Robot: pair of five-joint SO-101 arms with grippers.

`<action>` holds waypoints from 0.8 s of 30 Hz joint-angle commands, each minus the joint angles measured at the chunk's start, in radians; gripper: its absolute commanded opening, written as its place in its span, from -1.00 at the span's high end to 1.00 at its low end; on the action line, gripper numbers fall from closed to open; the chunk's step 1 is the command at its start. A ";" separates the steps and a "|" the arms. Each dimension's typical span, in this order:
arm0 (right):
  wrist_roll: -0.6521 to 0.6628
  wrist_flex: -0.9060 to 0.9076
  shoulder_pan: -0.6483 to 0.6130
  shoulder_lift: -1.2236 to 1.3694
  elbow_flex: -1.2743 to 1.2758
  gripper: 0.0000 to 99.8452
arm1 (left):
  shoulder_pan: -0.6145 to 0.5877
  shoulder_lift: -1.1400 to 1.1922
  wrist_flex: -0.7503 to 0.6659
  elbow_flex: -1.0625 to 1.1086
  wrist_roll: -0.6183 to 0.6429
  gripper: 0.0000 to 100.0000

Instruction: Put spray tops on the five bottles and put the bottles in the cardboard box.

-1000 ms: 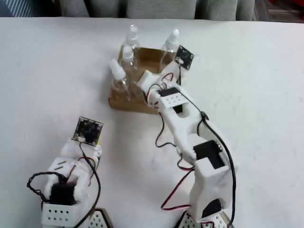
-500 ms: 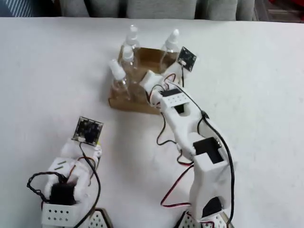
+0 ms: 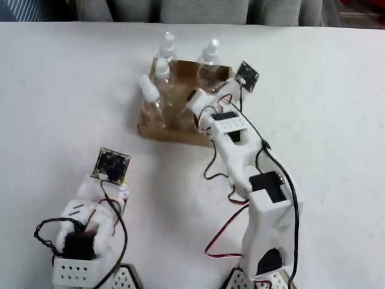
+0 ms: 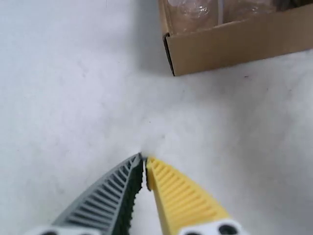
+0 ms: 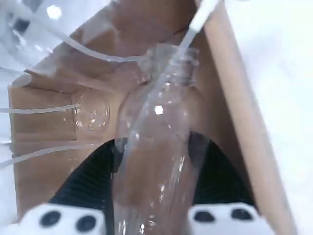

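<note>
The bottle (image 5: 161, 112) I'm working sits centre frame in the right wrist view, neck pointing toward the top. It is low inside the cardboard box (image 5: 237, 122), just beside the wall running down the right of that frame. The right gripper (image 5: 157, 143) is clenched on its body, one black finger against each flank. The neck rim looks bare to me, with the dip tube (image 5: 183, 41) running out toward a white piece at the top right edge. I can't say the spray top is seated.

I judge this to be the placing step. To do it well I'd check that top first. Then I'd bring the bottle upright, ease it down until its base meets the box floor, and let go slowly. I'd lift straight out so the fingers don't drag it into the wall or into the other bottles (image 3: 159, 78), which crowd the box at upper centre of the high view.

The left gripper (image 4: 145, 164) is clenched on nothing, tips touching, at bottom centre of its own view. It hangs over the bare counter (image 4: 73, 98), apart from the box corner.
</note>
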 commanded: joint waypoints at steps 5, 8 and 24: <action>0.003 0.008 0.027 -0.018 -0.044 0.97 | -0.005 -0.005 -0.003 -0.002 -0.009 0.96; 0.005 0.019 0.027 -0.018 -0.044 0.97 | -0.005 -0.005 -0.003 -0.002 -0.009 0.96; 0.023 0.041 0.061 -0.036 -0.043 0.97 | -0.005 -0.005 -0.003 -0.002 -0.009 0.96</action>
